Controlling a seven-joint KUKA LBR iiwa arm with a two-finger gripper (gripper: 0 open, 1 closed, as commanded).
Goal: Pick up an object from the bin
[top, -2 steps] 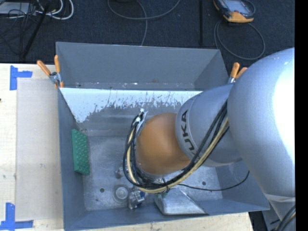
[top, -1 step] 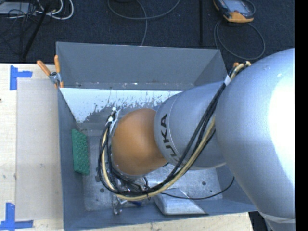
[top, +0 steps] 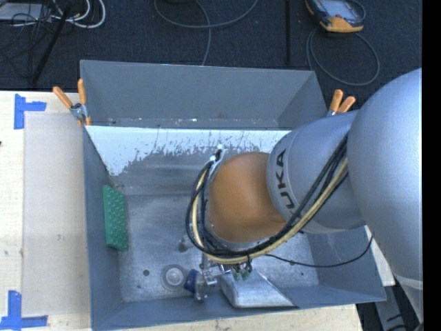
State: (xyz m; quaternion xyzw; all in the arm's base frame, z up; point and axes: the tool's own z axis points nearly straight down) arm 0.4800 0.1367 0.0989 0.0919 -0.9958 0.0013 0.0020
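My gripper [top: 202, 287] hangs low over the bin's front floor, under the orange wrist cover. A small blue thing [top: 191, 280] lies right against its left side; whether it is gripped I cannot tell. Just left of that sits a small round clear disc [top: 172, 276]. A pale grey flat slab [top: 252, 293] lies directly to the gripper's right, by the front wall.
A green studded block [top: 115, 217] lies lengthwise along the bin's left wall, well apart from the gripper. The arm and its cables cover the bin's right half. Bare grey floor shows between the green block and the gripper.
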